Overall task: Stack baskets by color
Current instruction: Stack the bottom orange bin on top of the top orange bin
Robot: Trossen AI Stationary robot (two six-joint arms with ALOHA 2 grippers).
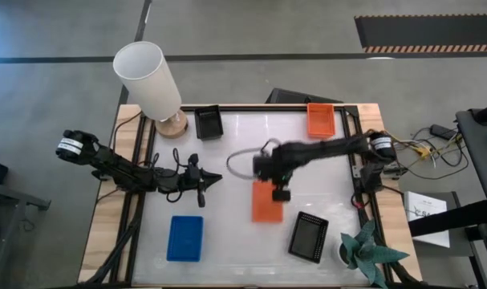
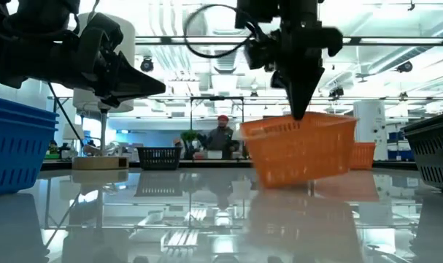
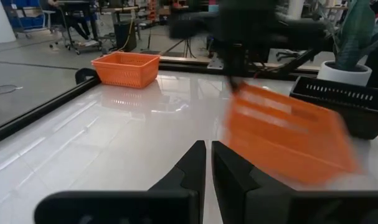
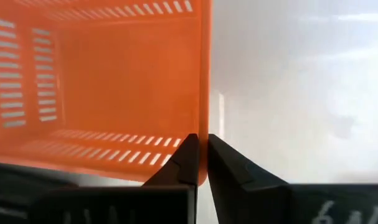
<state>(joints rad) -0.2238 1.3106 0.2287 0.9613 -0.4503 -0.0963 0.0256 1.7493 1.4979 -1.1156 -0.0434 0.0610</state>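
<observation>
Fingers of my right gripper [image 4: 201, 158] were pinched onto the thin rim of the orange basket [image 1: 267, 201] at mid-bench, one finger inside its slotted plastic wall and one outside. It hung tilted, its bottom clear of the glossy white bench [image 1: 227, 144]. My left gripper [image 1: 213, 178] hovered just beside it with its dark, tapered fingers pressed together on nothing. Nearer the front edge lay a blue basket [image 1: 184, 238] and a black basket [image 1: 308, 238], both shallow, rectangular and mesh-walled. Farther back sat another black basket [image 1: 209, 122] and a second orange basket [image 1: 320, 118]. Beyond the first stood a smooth white lampshade cylinder [image 1: 148, 80].
</observation>
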